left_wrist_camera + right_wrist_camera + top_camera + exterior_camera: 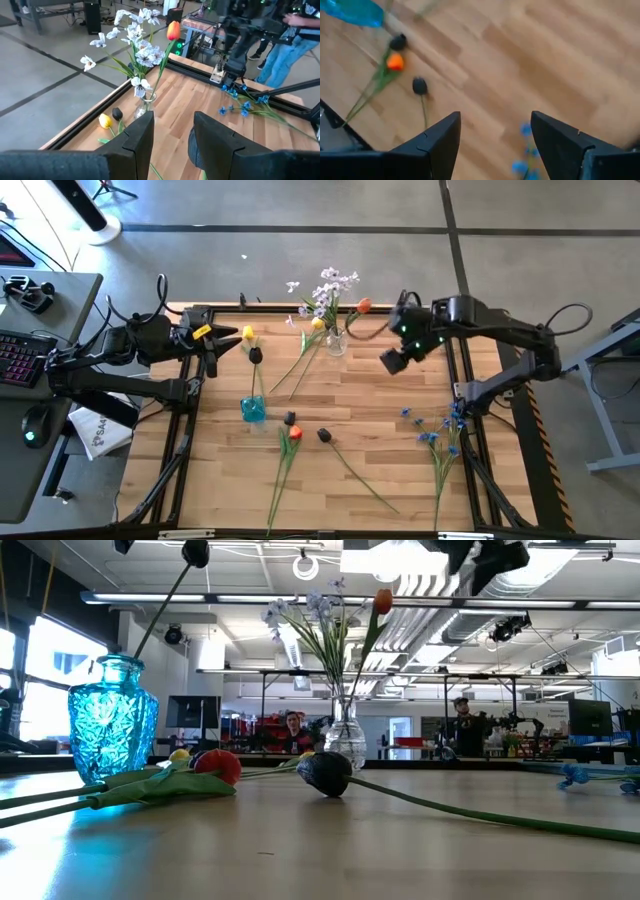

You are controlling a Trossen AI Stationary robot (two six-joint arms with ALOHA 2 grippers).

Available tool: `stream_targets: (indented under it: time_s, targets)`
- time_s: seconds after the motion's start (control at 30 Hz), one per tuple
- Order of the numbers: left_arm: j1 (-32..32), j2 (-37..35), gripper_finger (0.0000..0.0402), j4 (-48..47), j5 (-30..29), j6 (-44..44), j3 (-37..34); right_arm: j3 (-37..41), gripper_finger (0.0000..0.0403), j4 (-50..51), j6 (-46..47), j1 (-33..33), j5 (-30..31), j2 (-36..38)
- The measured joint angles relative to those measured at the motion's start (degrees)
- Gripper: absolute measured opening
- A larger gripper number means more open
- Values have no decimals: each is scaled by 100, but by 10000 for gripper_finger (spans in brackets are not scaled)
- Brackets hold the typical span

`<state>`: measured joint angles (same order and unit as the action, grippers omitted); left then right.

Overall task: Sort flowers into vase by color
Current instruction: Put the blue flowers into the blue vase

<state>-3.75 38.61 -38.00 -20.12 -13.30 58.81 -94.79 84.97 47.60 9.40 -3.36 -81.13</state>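
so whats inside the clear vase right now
The clear vase holds white-lilac sprigs and one orange-red tulip, stems fanning out above the rim. Whether anything else sits in the base cannot be told. A yellow tulip lies beside it on the table.

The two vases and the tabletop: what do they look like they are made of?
The blue vase looks like tinted translucent glass with a faceted, textured surface that lets light through. The clear vase looks like plain smooth glass, since stems show through it. Either could be plastic. The tabletop looks like wood planks with a light matte finish, with visible grain and board seams.
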Motion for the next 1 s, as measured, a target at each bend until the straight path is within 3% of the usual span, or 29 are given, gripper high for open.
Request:
stream_targets:
  time_s: [0.13,0.3,0.47,0.7,0.83,1.0]
  targets:
    - [-1,1,129,-3,1,41,0,471,236,389,1144,-399,-643,78]
    - [0,0,129,-165,89,46,0,1715,236,86,2438,-1081,-1781,164]
    - [0,0,129,-381,168,48,0,2812,236,-976,3487,-1899,-2849,169]
    - [0,0,129,-437,170,51,0,3988,236,-2593,4789,-2992,-3757,169]
    - [-2,1,129,-437,193,197,0,4555,236,-3504,5774,-3587,-3979,169]
    - [0,2,129,-437,351,254,0,5104,236,-4536,7027,-4234,-3479,174]
